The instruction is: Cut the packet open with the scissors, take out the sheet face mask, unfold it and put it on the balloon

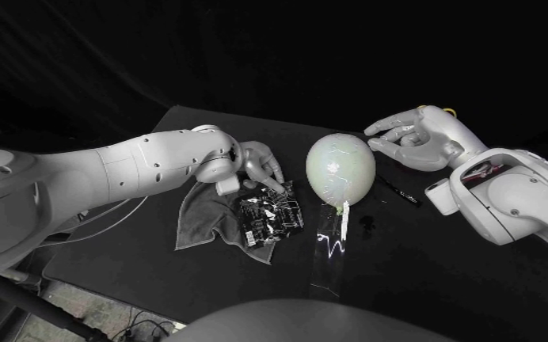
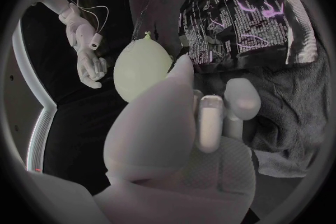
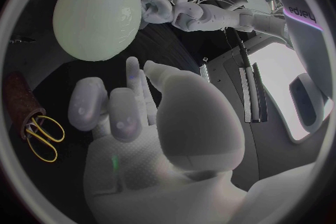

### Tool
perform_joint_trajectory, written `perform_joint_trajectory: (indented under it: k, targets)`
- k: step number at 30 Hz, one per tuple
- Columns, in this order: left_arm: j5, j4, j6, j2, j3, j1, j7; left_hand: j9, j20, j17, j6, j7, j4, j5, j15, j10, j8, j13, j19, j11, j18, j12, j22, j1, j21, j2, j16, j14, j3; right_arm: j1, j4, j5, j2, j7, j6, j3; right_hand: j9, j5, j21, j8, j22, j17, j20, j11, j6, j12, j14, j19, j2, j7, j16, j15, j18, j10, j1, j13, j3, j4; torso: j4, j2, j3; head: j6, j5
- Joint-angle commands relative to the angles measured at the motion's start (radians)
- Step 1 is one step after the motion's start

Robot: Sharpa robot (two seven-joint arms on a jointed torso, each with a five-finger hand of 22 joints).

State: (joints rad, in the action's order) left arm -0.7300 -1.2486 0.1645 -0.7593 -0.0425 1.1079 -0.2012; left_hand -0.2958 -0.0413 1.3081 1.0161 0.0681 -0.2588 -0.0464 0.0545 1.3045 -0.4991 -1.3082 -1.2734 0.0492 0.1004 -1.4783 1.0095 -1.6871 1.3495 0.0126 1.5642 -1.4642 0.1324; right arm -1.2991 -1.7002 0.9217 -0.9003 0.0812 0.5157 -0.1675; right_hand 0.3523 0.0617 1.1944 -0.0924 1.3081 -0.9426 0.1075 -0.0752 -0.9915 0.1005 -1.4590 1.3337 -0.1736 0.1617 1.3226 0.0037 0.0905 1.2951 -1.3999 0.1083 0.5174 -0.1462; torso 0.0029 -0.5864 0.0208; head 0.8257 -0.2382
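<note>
Black glossy foil, that's the packet [image 1: 269, 214]: crinkled all over, w/ small pale print and shiny streaks catching the light. It's over a grey cloth [image 1: 201, 219] that's spread on the black table [image 1: 457, 279], at abt 8 o'clock from the balloon [image 1: 340, 168].

The balloon sits roughly mid-table, pale greenish-white, egg-shaped and smooth, w/ its knot at the 6 o'clock end. A clear strip [image 1: 329, 251] runs on from the knot toward 6.

The left hand [image 1: 234, 166] is at 9 o'clock from the balloon, above the cloth's far edge. One finger reaches down toward the packet's 12 o'clock edge, the others are curled in, and the thumb is opposite. Tbh I can't tell if the tips actually touch the foil or stop just short, so whether it holds the packet is open.

The right hand [image 1: 416, 140] hangs at 2 o'clock from the balloon, near it but apart. Its fingers are loosely bent and spread, and the palm is empty.

In the right wrist view the yellow-handled scissors [image 3: 41, 135] lie on the table at the end of a brown sleeve-like thing [image 3: 21, 99]. The blades sit inside it. Neither hand is on them.
</note>
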Motion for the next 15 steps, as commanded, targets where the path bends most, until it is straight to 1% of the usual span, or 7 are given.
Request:
perform_joint_trajectory:
  k: [1, 2, 5, 7, 8, 11, 15]
  targets:
    - [0.100, -0.027, 0.027, -0.027, 0.001, 0.016, 0.085, -0.008, -0.001, 0.223, -0.007, 0.001, 0.001, -0.003, 0.008, 0.117, -0.007, -0.016, 0.010, -0.053, 0.010, 0.006, -0.002, 0.006, -0.004, -0.006, -0.004, -0.095, 0.013, 0.000, 0.002, -0.002, 0.001, 0.013, 0.001, 0.000, 0.001, -0.005, -0.004, -0.002, 0.035, 0.001, 0.001, -0.004, 0.002, -0.003, 0.006, -0.006, 0.003, 0.002, -0.005, -0.003, 0.001, 0.006, 0.010, 0.001, 0.001, 0.004, 0.0009, 0.000, -0.0003, -0.009, 0.002]
    - [0.116, -0.038, 0.034, -0.044, 0.001, 0.023, 0.102, -0.017, -0.001, 0.220, -0.014, 0.000, 0.005, -0.002, 0.007, 0.116, -0.017, -0.016, 0.017, -0.052, 0.012, 0.007, -0.009, 0.019, -0.007, 0.008, -0.005, -0.094, 0.045, 0.000, 0.004, -0.003, 0.001, 0.013, 0.001, 0.000, 0.001, -0.005, -0.004, -0.002, 0.035, 0.001, 0.001, -0.004, 0.002, -0.003, 0.006, -0.006, 0.003, 0.002, -0.005, -0.003, 0.001, 0.006, 0.010, 0.001, 0.001, 0.004, 0.0011, 0.001, -0.0002, -0.011, 0.003]
    - [0.152, -0.060, 0.040, -0.079, 0.001, 0.043, 0.140, -0.021, -0.001, 0.218, -0.016, 0.001, 0.006, -0.002, 0.007, 0.116, -0.021, -0.017, 0.021, -0.053, 0.013, 0.006, -0.014, 0.027, -0.010, 0.013, -0.005, -0.094, 0.058, 0.000, 0.008, -0.009, 0.003, 0.014, 0.000, 0.000, 0.001, -0.005, -0.004, -0.002, 0.035, 0.001, 0.001, -0.004, 0.002, -0.003, 0.006, -0.006, 0.003, 0.002, -0.005, -0.003, 0.001, 0.006, 0.010, 0.001, 0.001, 0.004, 0.0009, 0.001, 0.0001, -0.017, 0.005]
    - [0.180, -0.074, 0.041, -0.102, 0.001, 0.057, 0.170, -0.038, -0.002, 0.215, -0.028, 0.003, 0.019, -0.002, 0.007, 0.115, -0.039, -0.018, 0.029, -0.057, 0.013, 0.006, -0.021, 0.060, -0.014, 0.044, -0.006, -0.093, 0.134, 0.001, 0.013, -0.017, 0.006, 0.014, 0.000, 0.000, 0.001, -0.005, -0.004, -0.002, 0.035, 0.001, 0.001, -0.004, 0.002, -0.003, 0.006, -0.006, 0.003, 0.002, -0.005, -0.003, 0.001, 0.006, 0.010, 0.001, 0.001, 0.004, 0.0012, 0.002, 0.0002, -0.024, 0.007]
    - [0.198, -0.082, 0.039, -0.117, 0.001, 0.065, 0.190, -0.042, -0.001, 0.208, -0.030, 0.000, 0.019, -0.002, 0.007, 0.112, -0.043, -0.013, 0.035, -0.052, 0.017, 0.009, -0.029, 0.075, -0.017, 0.050, -0.008, -0.090, 0.153, 0.001, 0.016, -0.023, 0.008, 0.014, 0.000, 0.000, 0.001, -0.005, -0.004, -0.002, 0.035, 0.001, 0.001, -0.004, 0.002, -0.003, 0.006, -0.006, 0.003, 0.002, -0.005, -0.003, 0.001, 0.006, 0.010, 0.001, 0.001, 0.004, 0.0010, 0.002, 0.0000, -0.026, 0.007]
    - [0.248, -0.101, 0.034, -0.150, 0.001, 0.086, 0.249, -0.045, -0.001, 0.203, -0.032, 0.001, 0.022, -0.002, 0.006, 0.111, -0.045, -0.013, 0.043, -0.053, 0.019, 0.009, -0.042, 0.082, -0.023, 0.054, -0.009, -0.089, 0.165, 0.002, 0.024, -0.040, 0.015, 0.015, -0.001, 0.000, 0.001, -0.005, -0.004, -0.002, 0.035, 0.001, 0.001, -0.004, 0.002, -0.003, 0.005, -0.006, 0.003, 0.002, -0.005, -0.003, 0.001, 0.006, 0.012, 0.002, 0.001, 0.004, 0.0005, 0.003, -0.0007, -0.034, 0.011]
    - [0.305, -0.122, 0.034, -0.185, 0.001, 0.100, 0.321, -0.056, 0.000, 0.199, -0.038, 0.001, 0.039, -0.002, 0.006, 0.110, -0.057, -0.013, 0.059, -0.053, 0.023, 0.010, -0.060, 0.118, -0.033, 0.077, -0.011, -0.087, 0.225, 0.004, 0.034, -0.065, 0.026, 0.016, -0.003, 0.000, 0.002, -0.004, -0.004, -0.002, 0.035, 0.000, 0.001, -0.003, 0.002, -0.003, 0.005, -0.006, 0.004, 0.002, -0.005, -0.003, 0.001, 0.006, 0.011, 0.002, 0.002, 0.005, -0.0004, 0.002, -0.0006, -0.047, 0.019]
